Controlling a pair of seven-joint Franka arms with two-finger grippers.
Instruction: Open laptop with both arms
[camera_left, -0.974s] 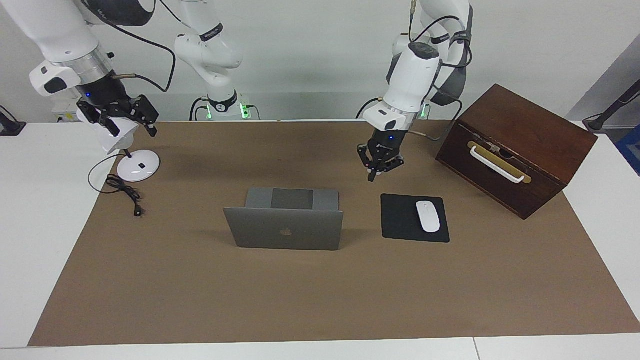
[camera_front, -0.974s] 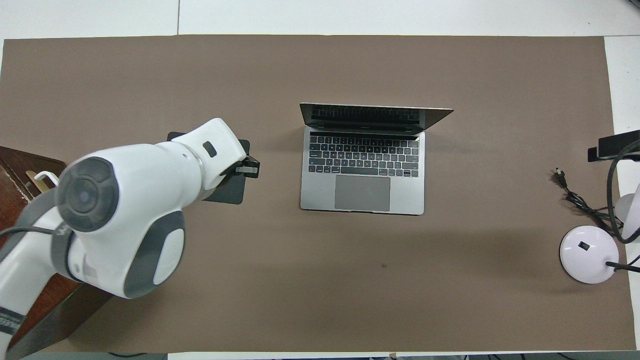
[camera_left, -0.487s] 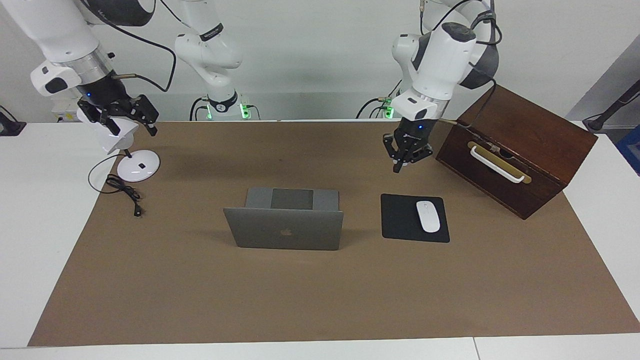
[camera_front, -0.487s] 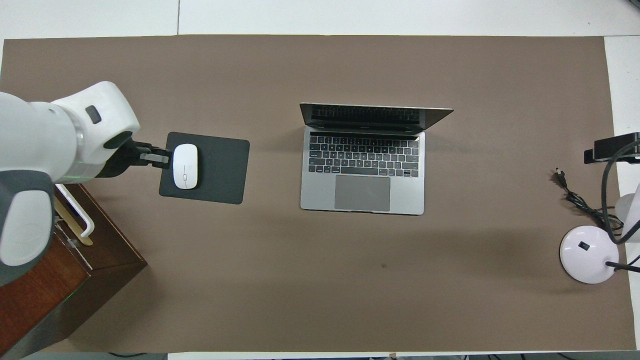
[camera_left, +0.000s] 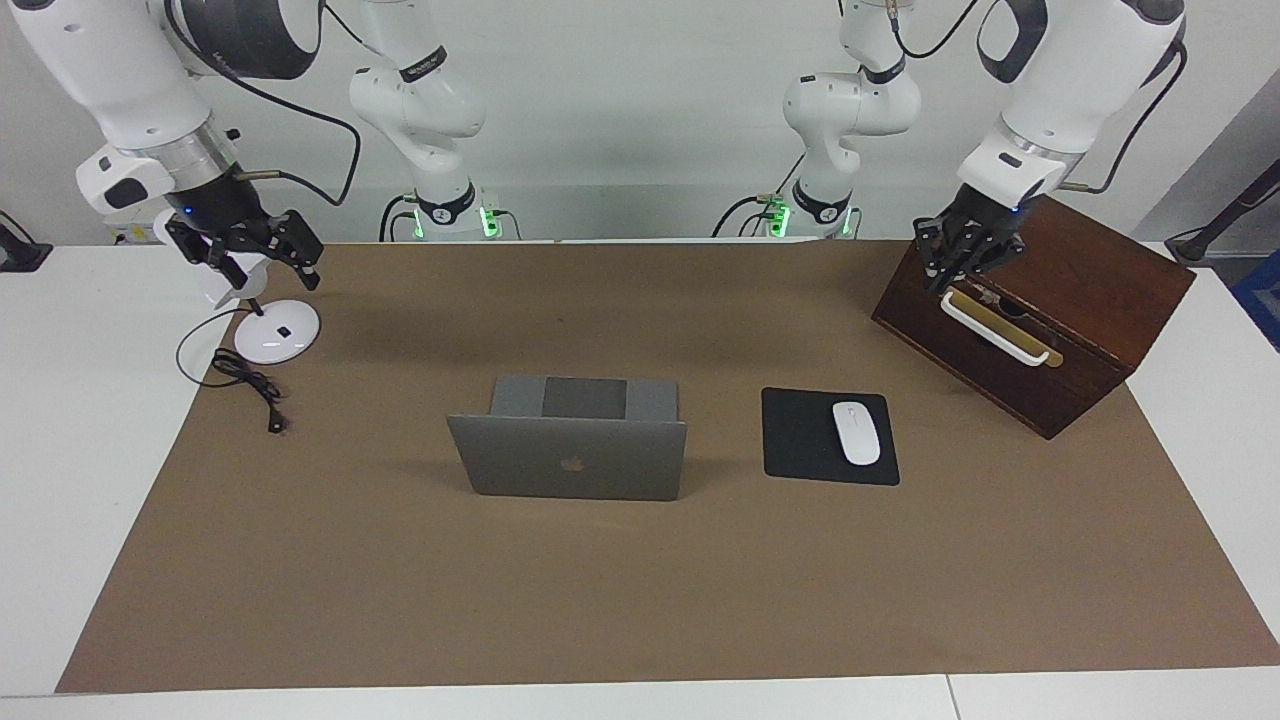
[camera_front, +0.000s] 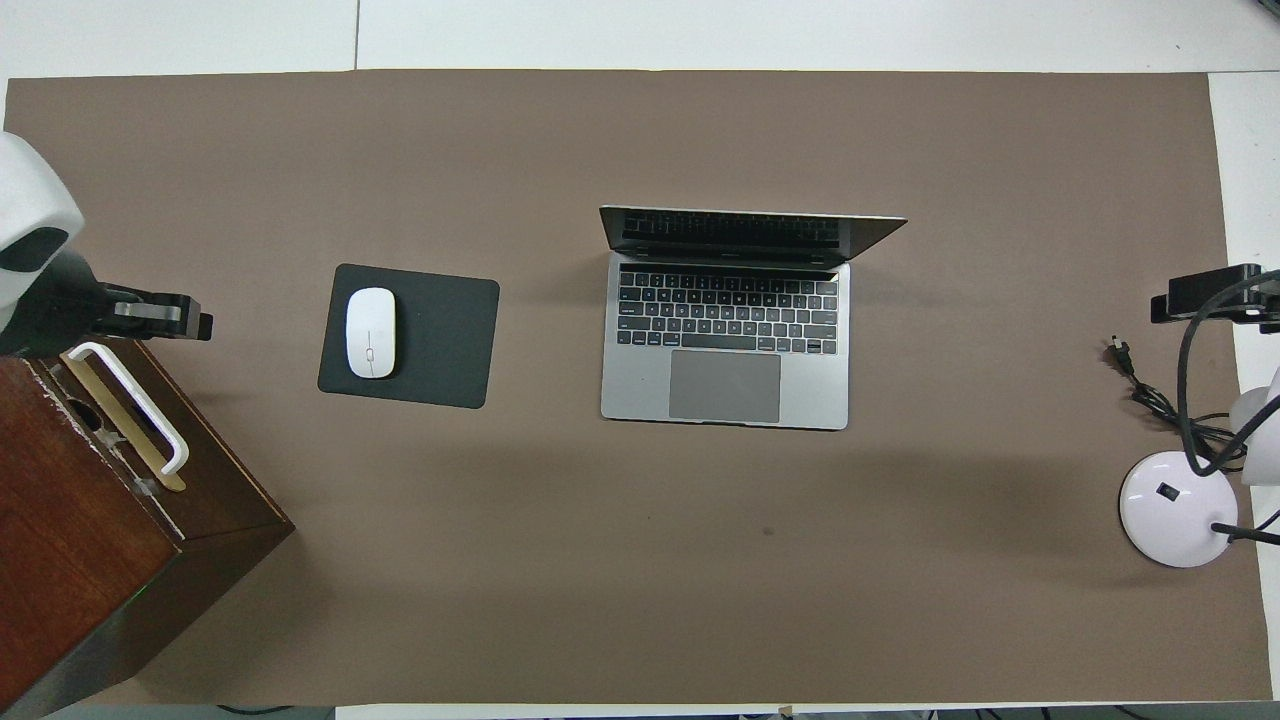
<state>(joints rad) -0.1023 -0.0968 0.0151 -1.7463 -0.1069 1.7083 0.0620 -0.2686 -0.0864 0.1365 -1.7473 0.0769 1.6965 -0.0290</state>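
Observation:
The silver-grey laptop (camera_left: 571, 463) stands open in the middle of the brown mat, its lid upright with the apple logo turned away from the robots. Its keyboard and trackpad show in the overhead view (camera_front: 725, 340). Nothing touches it. My left gripper (camera_left: 962, 265) hangs over the wooden box's top edge by its handle, well away from the laptop; it also shows in the overhead view (camera_front: 160, 318). My right gripper (camera_left: 278, 280) is open and empty, raised over the lamp at the right arm's end of the table; it also shows in the overhead view (camera_front: 1210, 298).
A black mouse pad (camera_left: 800, 440) with a white mouse (camera_left: 856, 432) lies beside the laptop toward the left arm's end. A dark wooden box (camera_left: 1080, 260) with a white handle (camera_left: 995, 330) stands at that end. A white lamp base (camera_left: 276, 331) and black cord (camera_left: 250, 385) are at the right arm's end.
My left arm has swung up and away from beside the mouse pad to over the wooden box. My right gripper has shifted only slightly. The laptop has not moved.

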